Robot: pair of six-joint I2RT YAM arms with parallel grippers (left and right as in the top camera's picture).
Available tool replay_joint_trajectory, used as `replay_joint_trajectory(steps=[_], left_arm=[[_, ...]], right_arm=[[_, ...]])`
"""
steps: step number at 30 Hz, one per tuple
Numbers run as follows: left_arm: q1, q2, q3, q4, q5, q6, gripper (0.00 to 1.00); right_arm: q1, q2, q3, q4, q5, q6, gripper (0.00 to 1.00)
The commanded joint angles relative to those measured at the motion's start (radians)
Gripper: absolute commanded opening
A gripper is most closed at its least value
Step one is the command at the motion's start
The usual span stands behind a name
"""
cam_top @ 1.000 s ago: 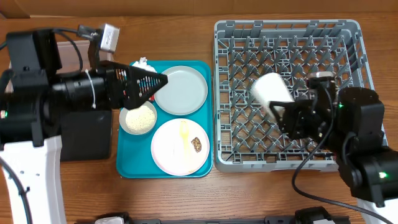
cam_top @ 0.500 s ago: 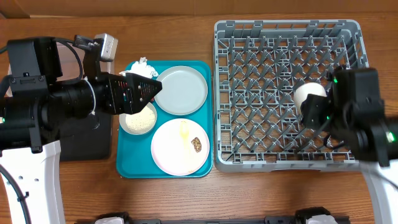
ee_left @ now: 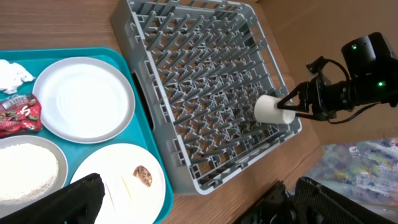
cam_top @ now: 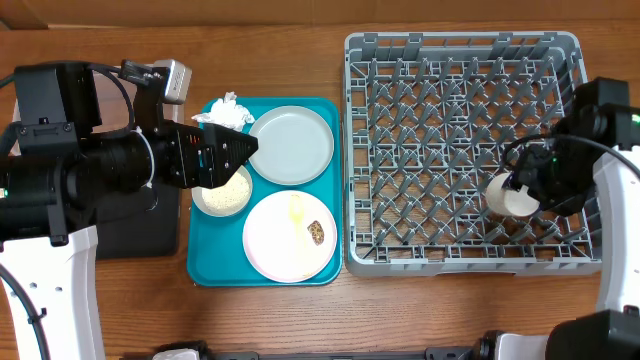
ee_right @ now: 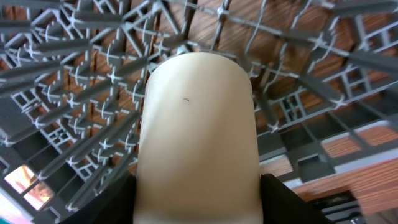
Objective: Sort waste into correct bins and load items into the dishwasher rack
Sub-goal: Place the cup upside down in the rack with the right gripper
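Overhead, you see only one white cup [cam_top: 505,196] in the dishwasher rack [cam_top: 460,38], near its right edge, pinched by the right gripper [ee_left: 287,107]; the left gripper [cam_top: 238,150] hovers spread wide. Left to do, on the teal tray [cam_top: 200,270]: one grey plate [cam_top: 290,145], one white plate [cam_top: 280,245], one bowl [cam_top: 222,215] of rice [cam_top: 224,193], one napkin [cam_top: 226,108], one wrapper [ee_left: 18,115], one yellow utensil [cam_top: 297,212], one scrap [cam_top: 316,232].

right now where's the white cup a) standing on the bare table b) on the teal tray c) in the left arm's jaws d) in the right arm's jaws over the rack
D: the white cup is gripped in the right arm's jaws, which hold it over the right side of the dishwasher rack, well away from the tray and the left arm.
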Motion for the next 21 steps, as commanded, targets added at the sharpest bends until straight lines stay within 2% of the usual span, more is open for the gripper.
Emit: replay_joint_trajectory(steps=[1, 15, 17, 20, 21], left_arm=[[0.000, -0.003, 0.019, 0.004, -0.016, 0.020, 1.00], [0.000, -0.003, 0.019, -0.006, -0.014, 0.020, 1.00], [0.000, -0.003, 0.019, -0.010, -0.014, 0.020, 1.00], [0.000, -0.003, 0.019, -0.015, -0.013, 0.020, 1.00], [0.000, -0.003, 0.019, -0.015, -0.013, 0.020, 1.00]], right_arm=[[-0.005, -0.004, 0.019, -0.004, -0.064, -0.035, 0.43], [-0.005, 0.010, -0.077, 0.052, -0.060, -0.030, 0.44], [-0.005, 0.018, -0.089, 0.066, -0.059, -0.026, 0.52], [-0.005, 0.026, -0.093, 0.090, -0.051, -0.005, 0.77], [-0.005, 0.026, -0.090, 0.093, -0.054, -0.005, 0.81]])
